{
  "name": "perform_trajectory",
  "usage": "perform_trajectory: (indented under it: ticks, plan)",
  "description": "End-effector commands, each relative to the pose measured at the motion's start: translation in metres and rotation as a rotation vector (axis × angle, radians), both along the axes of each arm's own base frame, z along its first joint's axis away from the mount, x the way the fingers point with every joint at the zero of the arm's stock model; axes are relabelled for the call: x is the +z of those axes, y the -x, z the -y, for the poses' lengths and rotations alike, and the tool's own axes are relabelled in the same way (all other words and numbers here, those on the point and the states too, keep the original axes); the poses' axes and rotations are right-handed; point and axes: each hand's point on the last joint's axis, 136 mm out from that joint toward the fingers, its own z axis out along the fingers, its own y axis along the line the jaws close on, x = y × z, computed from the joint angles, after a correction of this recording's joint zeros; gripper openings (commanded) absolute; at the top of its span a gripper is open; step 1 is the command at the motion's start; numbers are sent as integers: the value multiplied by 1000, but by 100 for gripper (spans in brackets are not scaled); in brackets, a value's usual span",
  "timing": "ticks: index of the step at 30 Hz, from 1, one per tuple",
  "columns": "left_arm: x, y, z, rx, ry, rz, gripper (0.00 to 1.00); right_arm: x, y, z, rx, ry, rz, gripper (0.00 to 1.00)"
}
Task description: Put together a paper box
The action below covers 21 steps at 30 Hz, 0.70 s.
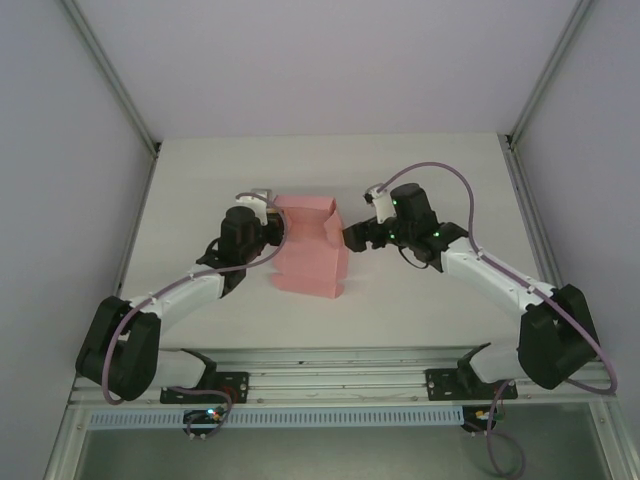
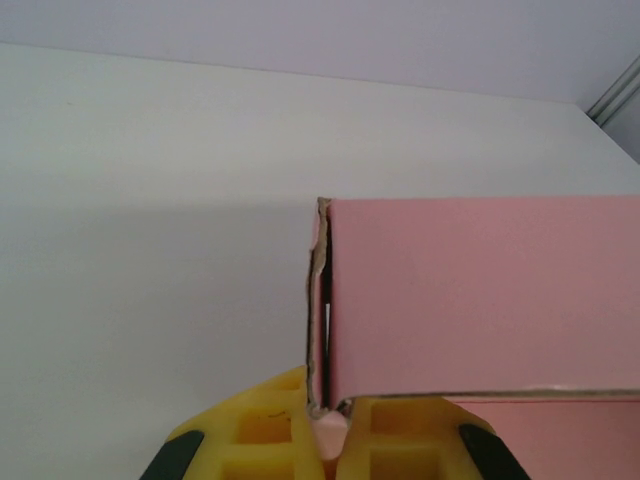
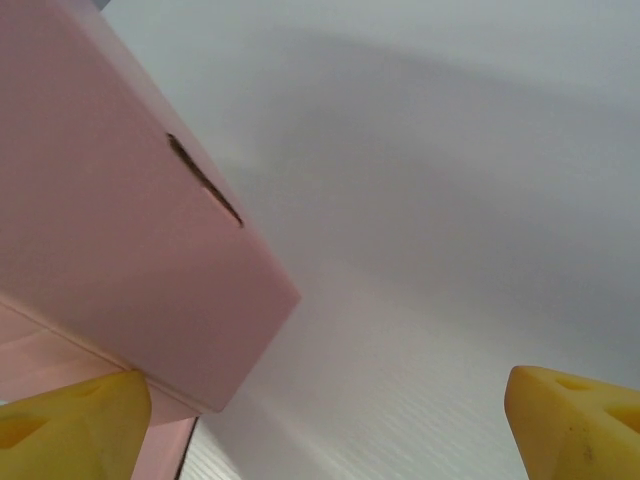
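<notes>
The pale pink paper box [image 1: 310, 258] lies partly folded at the table's middle, its walls raised. My left gripper [image 1: 272, 233] is at its left side. In the left wrist view the yellow fingers [image 2: 265, 430] are shut on the box's upright double wall [image 2: 480, 300] at a corner, with pink card pinched between them. My right gripper [image 1: 352, 238] hovers at the box's right edge. In the right wrist view its jaws stand wide open [image 3: 325, 425]. The left fingertip [image 3: 75, 420] is beside the lower corner of a pink panel [image 3: 120, 230] that has a short slit. Nothing lies between the fingers.
White tabletop [image 1: 420, 180] stretches behind and to the right of the box. Metal frame posts [image 1: 135, 110] and grey walls close in both sides. A rail [image 1: 330, 385] with the arm bases runs along the near edge.
</notes>
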Motion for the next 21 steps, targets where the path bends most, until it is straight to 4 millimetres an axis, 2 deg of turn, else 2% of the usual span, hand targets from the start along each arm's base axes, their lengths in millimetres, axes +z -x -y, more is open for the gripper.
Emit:
perform_trajectory:
  ticks: [1,7,10,14,17,21]
  plan:
    - [12,-3,7,-23,45,23,0,11,-8,-19,47,-27,44,92]
    - [16,0,9,-37,60,28,0,0,-17,-28,19,28,50,90]
    - [16,0,8,-28,57,28,0,-3,-23,-24,-23,80,57,87]
    - [11,-3,-1,22,23,8,0,5,-22,-12,-74,105,94,83]
    - [9,-6,-7,58,5,-8,0,13,-14,-13,-52,89,115,81]
    - [8,-6,-5,55,17,-17,0,14,-10,-19,-12,74,112,67]
